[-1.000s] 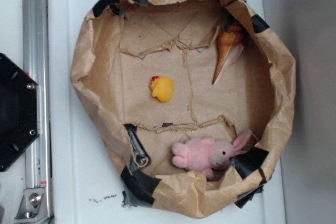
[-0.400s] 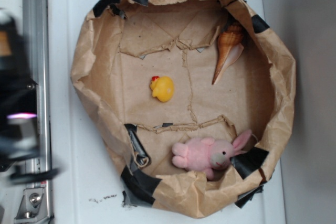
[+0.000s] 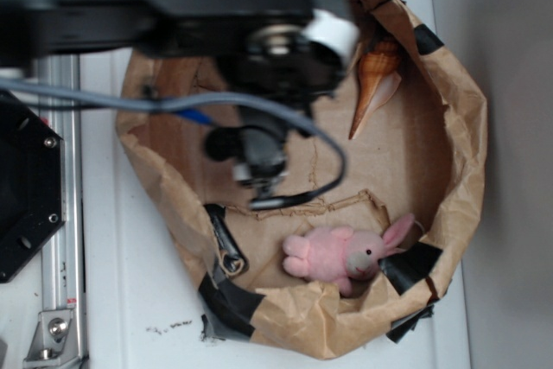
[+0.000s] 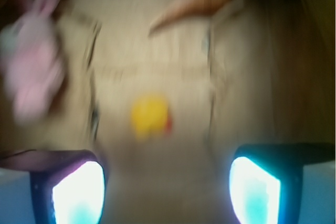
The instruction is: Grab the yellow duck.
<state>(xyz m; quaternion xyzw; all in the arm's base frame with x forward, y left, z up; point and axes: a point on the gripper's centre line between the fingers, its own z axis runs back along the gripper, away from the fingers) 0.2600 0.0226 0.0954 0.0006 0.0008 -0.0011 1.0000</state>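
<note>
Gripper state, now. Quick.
Gripper: open, holding nothing. The wrist view shows its fingers spread wide with the duck lying free on the paper ahead.

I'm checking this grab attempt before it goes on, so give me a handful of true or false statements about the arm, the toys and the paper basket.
1. The small glossy yellow rubber duck lies ahead of the open gripper, not between its fingers. True.
2. The gripper is shut on the duck. False: in the wrist view its fingers stand wide apart with nothing between them.
3. The pink plush bunny lies inside the crumpled brown paper basket. True.
4. The orange-tan cone seashell lies on the white table outside the basket. False: it is inside, near the wall.
5. The duck shows plainly in the exterior view. False: the arm covers it there.
</note>
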